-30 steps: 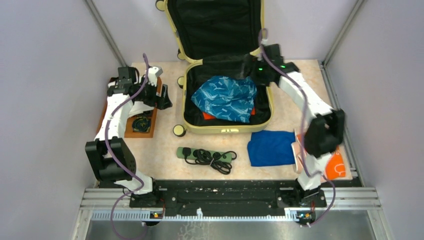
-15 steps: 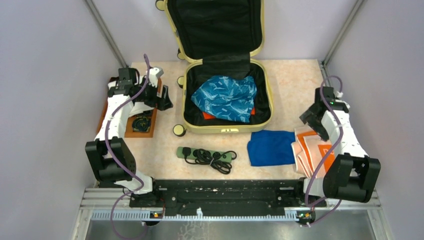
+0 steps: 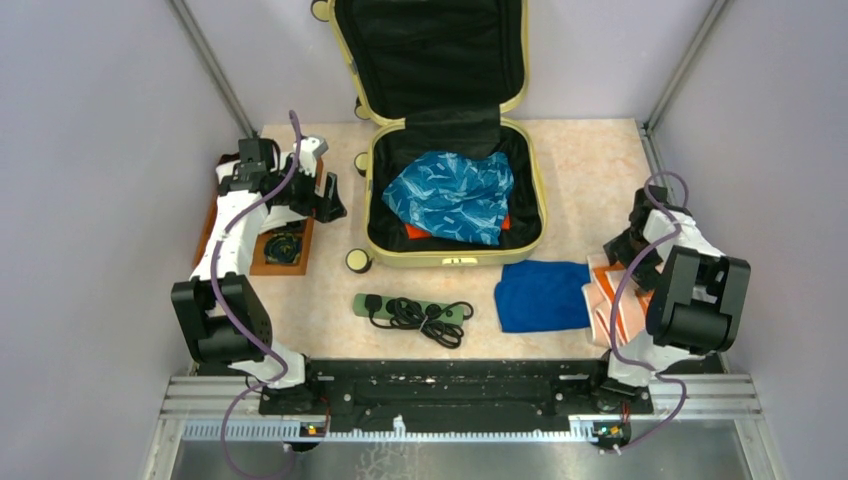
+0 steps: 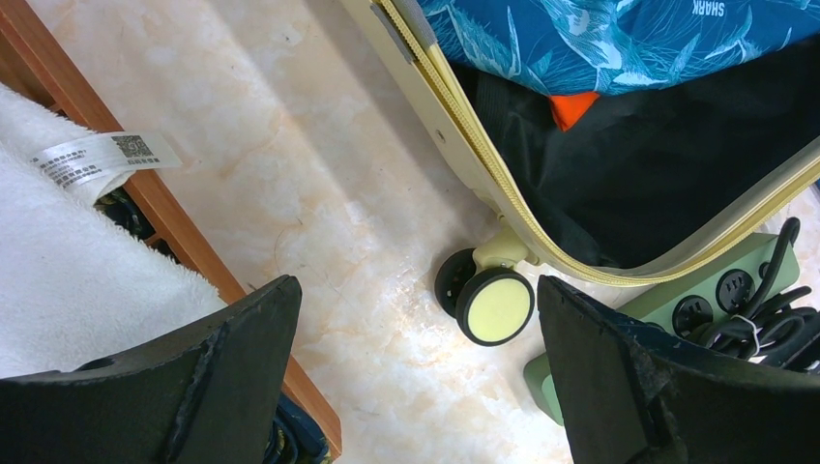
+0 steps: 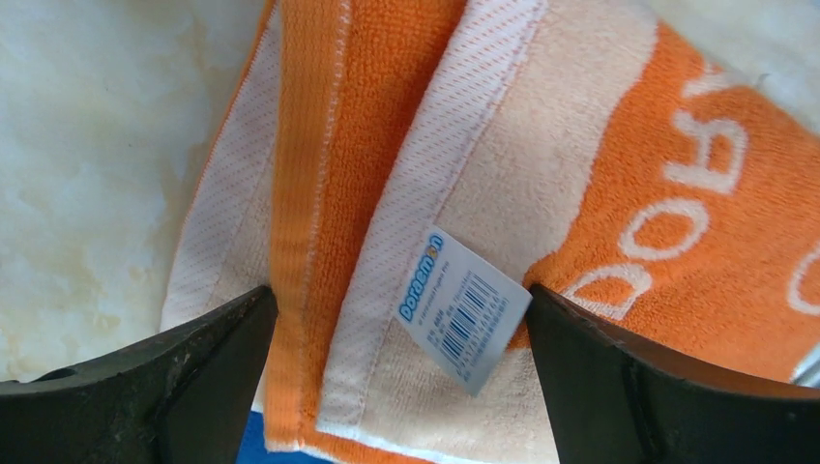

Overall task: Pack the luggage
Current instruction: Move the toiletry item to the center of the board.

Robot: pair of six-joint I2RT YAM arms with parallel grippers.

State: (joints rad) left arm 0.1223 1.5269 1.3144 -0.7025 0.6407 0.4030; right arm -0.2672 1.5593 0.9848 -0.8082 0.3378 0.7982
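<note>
**Open luggage sits between two spread grippers**

The luggage (image 3: 452, 261) lies open at the far middle of the counter (image 3: 590, 160), lid upright. The right gripper (image 5: 401, 377), spread wide, hangs over an orange towel (image 5: 619, 222) off the luggage's near-right corner. The left gripper (image 4: 416, 377), also spread, hangs just left of the luggage, by a wheel (image 4: 495, 304).

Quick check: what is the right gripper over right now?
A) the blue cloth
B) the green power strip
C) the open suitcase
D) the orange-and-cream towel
D: in the right wrist view the right gripper hangs open over the orange-and-cream towel, and the towel's barcode tag shows in the gap.
</note>
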